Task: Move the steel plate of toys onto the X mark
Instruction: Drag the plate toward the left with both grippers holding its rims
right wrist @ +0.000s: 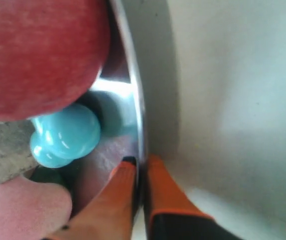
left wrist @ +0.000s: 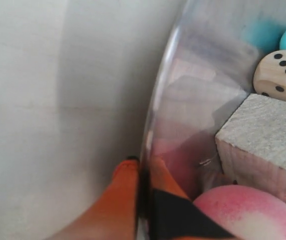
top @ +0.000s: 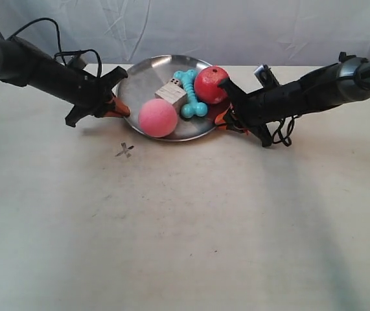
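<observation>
On pale desk — round shiny steel plate of toys near tiny dark X mark, not touching | left end effector, right end effector clamp its rim | right arm reads PIPER

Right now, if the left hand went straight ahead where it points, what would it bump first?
The steel plate: the left hand is shut on its rim. Beyond, the wooden block lies just beside that line; depth is unclear.
</observation>
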`<action>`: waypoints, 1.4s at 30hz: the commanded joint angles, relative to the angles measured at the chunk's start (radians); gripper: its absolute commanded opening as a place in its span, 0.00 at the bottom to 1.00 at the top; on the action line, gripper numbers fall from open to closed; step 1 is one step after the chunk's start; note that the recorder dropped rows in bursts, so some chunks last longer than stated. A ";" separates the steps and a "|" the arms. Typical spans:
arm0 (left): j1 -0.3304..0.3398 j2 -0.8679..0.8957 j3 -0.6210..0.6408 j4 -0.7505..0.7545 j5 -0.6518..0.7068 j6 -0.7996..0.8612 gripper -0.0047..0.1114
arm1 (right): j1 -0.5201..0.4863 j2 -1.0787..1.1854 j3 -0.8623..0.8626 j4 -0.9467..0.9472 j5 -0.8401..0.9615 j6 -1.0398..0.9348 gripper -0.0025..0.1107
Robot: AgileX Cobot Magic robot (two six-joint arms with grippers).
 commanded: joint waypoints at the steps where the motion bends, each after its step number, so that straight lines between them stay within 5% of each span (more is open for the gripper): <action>1: -0.011 -0.037 -0.011 0.001 0.098 0.007 0.04 | 0.020 -0.031 -0.004 -0.024 0.151 -0.005 0.01; 25: -0.011 -0.148 0.020 0.106 0.321 -0.054 0.04 | 0.022 -0.161 -0.004 -0.218 0.363 0.142 0.01; 35: 0.001 -0.267 0.176 0.227 0.364 -0.016 0.04 | 0.102 -0.207 -0.004 -0.283 0.402 0.143 0.01; 42: 0.073 -0.364 0.305 0.268 0.352 -0.009 0.04 | 0.135 -0.207 -0.004 -0.285 0.424 0.148 0.01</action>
